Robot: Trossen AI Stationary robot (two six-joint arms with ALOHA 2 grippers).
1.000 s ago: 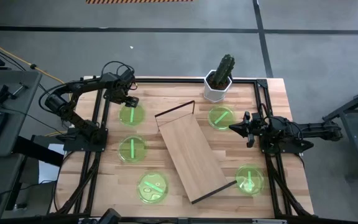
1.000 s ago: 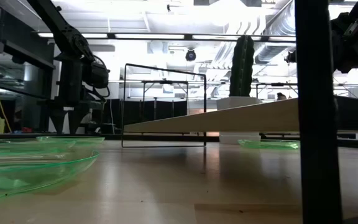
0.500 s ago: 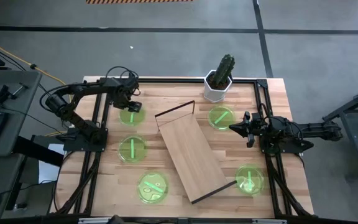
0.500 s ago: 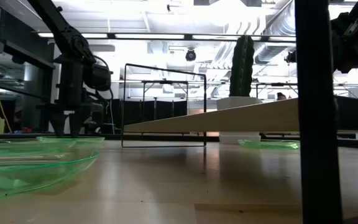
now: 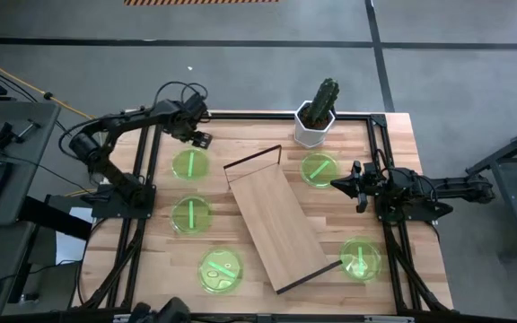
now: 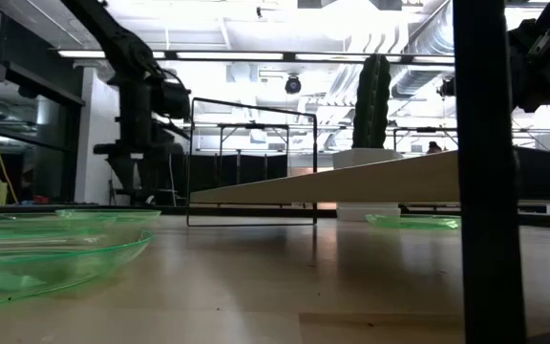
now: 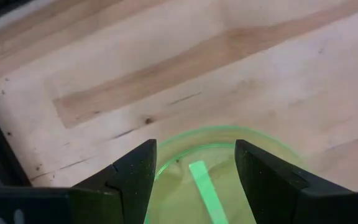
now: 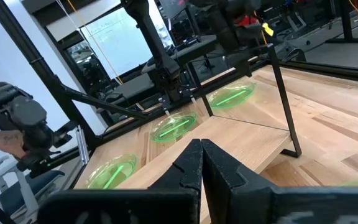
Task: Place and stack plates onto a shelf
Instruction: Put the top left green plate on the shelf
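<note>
Left gripper (image 5: 201, 138) hovers jaws spread, empty, just above the far-left plate (image 5: 190, 165) on the tabletop (image 5: 240, 135), so the first pick looks on — next comes a descent onto its rim, then the shelf (image 5: 276, 217); right gripper (image 5: 337, 184) waits pressed together.

High view: overhead, straight down on whole table, shelf (image 5: 278, 227) central. Low view: tabletop height, level across shelf (image 6: 351, 180) toward room. Left wrist view: close, angled down on plate (image 7: 216, 180) left of shelf. Right wrist view: low, across shelf (image 8: 241, 140). All but left wrist view share shelf.
</note>
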